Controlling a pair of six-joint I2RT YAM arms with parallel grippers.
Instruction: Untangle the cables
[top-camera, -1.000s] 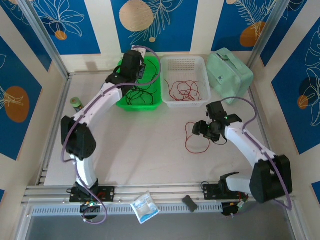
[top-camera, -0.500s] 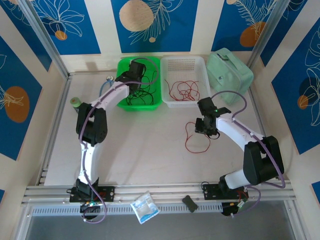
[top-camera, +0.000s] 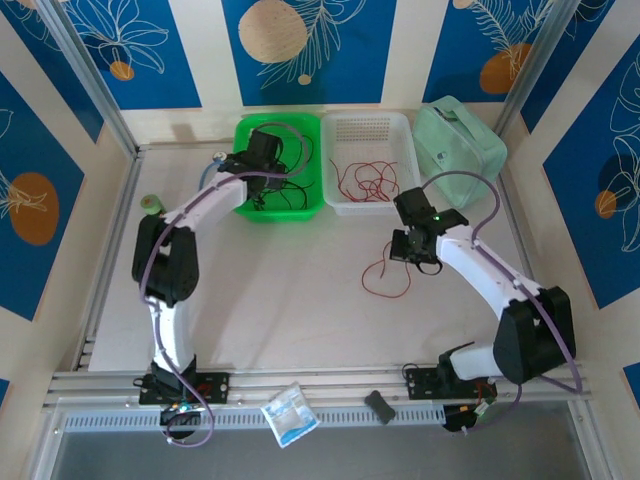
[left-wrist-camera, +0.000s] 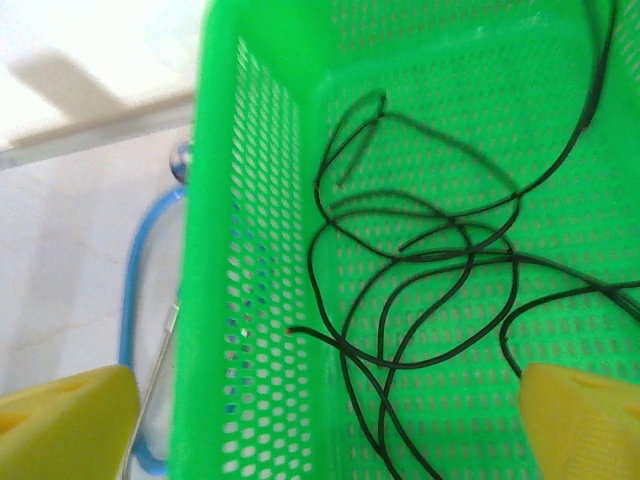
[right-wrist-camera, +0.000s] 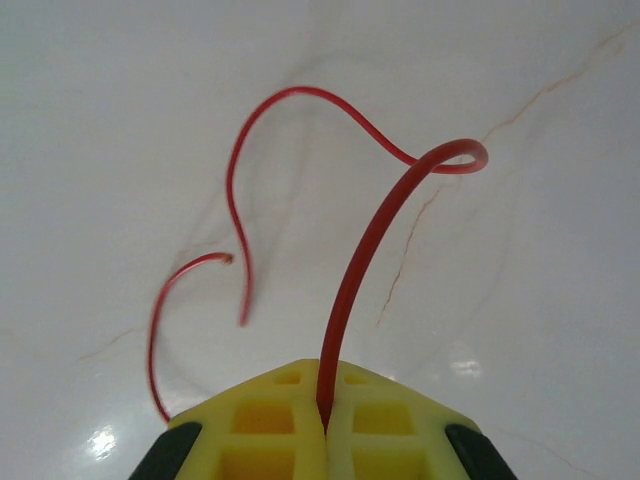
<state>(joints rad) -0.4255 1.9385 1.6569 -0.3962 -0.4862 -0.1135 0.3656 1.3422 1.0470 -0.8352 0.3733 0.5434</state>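
Note:
Several thin black cables lie looped in the green basket; in the left wrist view they cross each other on its perforated floor. My left gripper hangs over that basket, open, nothing between its yellow fingertips. A loose red cable curls on the white table. My right gripper is shut on its upper end; the red cable rises from between the closed pads. More red cables lie in the white basket.
A mint-green case stands at the back right. A blue-tubed stethoscope lies just left of the green basket. A small green-lidded jar sits at the left. A white packet and a dark block lie on the front rail.
My left gripper has opened and sunk lower over the green basket's left side. My right gripper has shut on the red cable, whose loop has shifted on the table.

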